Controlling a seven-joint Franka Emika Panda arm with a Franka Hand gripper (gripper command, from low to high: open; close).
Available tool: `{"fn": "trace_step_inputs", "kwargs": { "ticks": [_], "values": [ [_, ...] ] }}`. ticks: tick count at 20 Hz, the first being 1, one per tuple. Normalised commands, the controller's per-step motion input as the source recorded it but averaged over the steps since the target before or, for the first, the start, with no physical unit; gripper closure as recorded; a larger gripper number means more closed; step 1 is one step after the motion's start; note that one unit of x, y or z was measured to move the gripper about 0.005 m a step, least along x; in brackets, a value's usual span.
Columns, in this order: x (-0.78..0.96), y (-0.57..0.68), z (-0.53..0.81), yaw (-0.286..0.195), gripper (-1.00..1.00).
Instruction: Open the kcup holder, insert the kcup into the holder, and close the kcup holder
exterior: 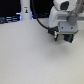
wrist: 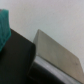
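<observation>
A robot arm hangs over a pale counter point(exterior: 35, 55) at the exterior view's right. Its pincer point(exterior: 63, 37) points down, and something green shows at its tip, possibly the kcup point(exterior: 70, 36); whether it is pinching cannot be told. No holder is clearly visible, so every step seems left.

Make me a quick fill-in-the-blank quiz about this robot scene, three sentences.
1. The table is plain ___ in colour.
2. The pincer hangs on the exterior view's ___ side.
3. The white upright post stands toward the exterior view's ___ side.

Missing words: white; right; left.
</observation>
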Motion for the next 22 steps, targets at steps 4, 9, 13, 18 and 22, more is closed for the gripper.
{"fn": "trace_step_inputs", "kwargs": {
  "ticks": [4,9,13,18,22],
  "values": [
    [-0.59,0.59,0.08,0.063,-1.00],
    [-0.69,0.63,0.04,0.042,-1.00],
    [-0.70,0.53,0.01,0.069,-1.00],
    [-0.67,0.44,0.01,0.089,-1.00],
    [-0.71,0.42,0.01,0.079,-1.00]
  ]
}}
